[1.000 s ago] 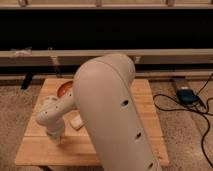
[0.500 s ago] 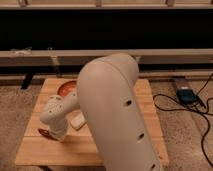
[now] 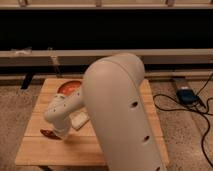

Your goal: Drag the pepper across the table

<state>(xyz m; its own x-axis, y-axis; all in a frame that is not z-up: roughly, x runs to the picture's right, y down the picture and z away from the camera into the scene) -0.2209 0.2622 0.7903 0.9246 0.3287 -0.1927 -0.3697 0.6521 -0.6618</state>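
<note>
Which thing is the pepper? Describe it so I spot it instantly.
On the light-wood table, toward the picture's left, the gripper hangs low. The pepper is between its fingers: small, dark red, unlike the orange bowl and pale block.

Looks like a lab or test space on my feed: speckled floor (image 3: 185,135), loose cables (image 3: 167,102) and a blue box (image 3: 186,95) lying around, long rail (image 3: 160,54) behind. Tool (image 3: 61,134) sits low over the surface (image 3: 50,152), left side.
</note>
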